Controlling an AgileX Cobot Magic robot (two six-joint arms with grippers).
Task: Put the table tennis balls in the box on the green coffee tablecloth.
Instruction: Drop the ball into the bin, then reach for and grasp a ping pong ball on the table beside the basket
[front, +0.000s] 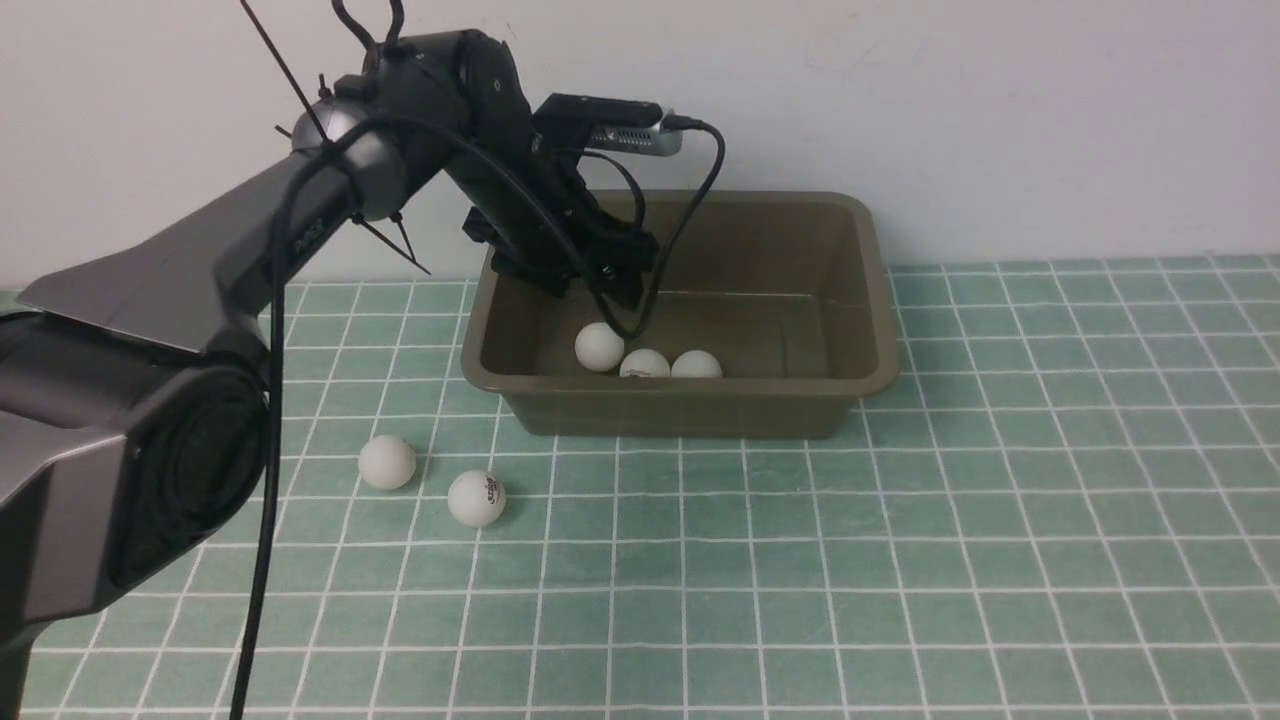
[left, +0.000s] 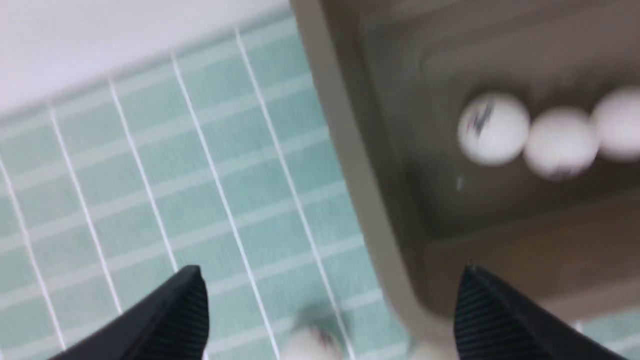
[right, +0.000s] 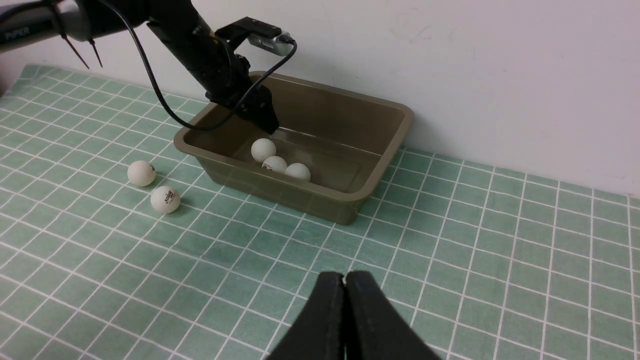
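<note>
The olive-brown box (front: 700, 412) stands at the back of the green coffee tablecloth (front: 900, 550). Three table tennis balls (front: 599, 347) (front: 645, 363) (front: 696, 364) lie in its near left part. Two more balls (front: 387, 462) (front: 476, 498) rest on the cloth, left of and in front of the box. My left gripper (front: 620, 290) hangs over the box's left end, above the balls. In the left wrist view it (left: 332, 285) is open and empty, straddling the box rim (left: 350, 165). My right gripper (right: 345, 280) is shut and empty, high over the cloth and well short of the box (right: 385, 165).
A white wall (front: 1000, 100) runs directly behind the box. The left arm's cable (front: 690, 210) loops down over the box's left half. Open cloth stretches right of and in front of the box.
</note>
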